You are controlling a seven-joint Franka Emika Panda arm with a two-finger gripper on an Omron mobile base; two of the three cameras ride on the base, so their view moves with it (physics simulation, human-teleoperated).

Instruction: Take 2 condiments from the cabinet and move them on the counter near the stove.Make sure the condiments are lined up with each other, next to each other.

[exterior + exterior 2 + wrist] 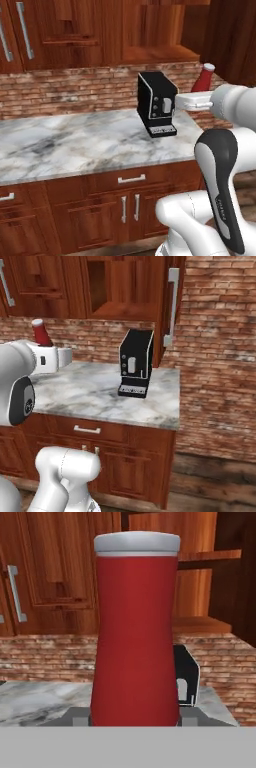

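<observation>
From the left base view, the slim red bottle (202, 80) with its white cap stands upright above the white hand of the arm, in the air beyond the right end of the marble bench (75, 142), against the brick wall (65, 90). Its lower body is hidden behind the hand, so the claw's fingers cannot be made out here. The black coffee machine (157, 104) sits on the bench just left of the hand. Wood doors with silver bar handles (25, 31) hang above, and the open shelf niche of the cabinet (155, 52) lies above the coffee machine.

From the right base view, the bottle (41, 332) rises over the hand at the left, cap up, leaning slightly; the coffee machine (135, 362) stands well to its right, near the bench's (95, 391) end. This view shows the bench's side edge and the bare brick beyond it.

In the hand view, the bottle (136, 632) stands with its long axis vertical and its white cap on top. The claw (135, 717) is closed on its base, a grey finger (77, 716) pressed at each side. Behind it appear part of the coffee machine (187, 674), the bench (40, 704) and cabinet shelves (200, 559).
</observation>
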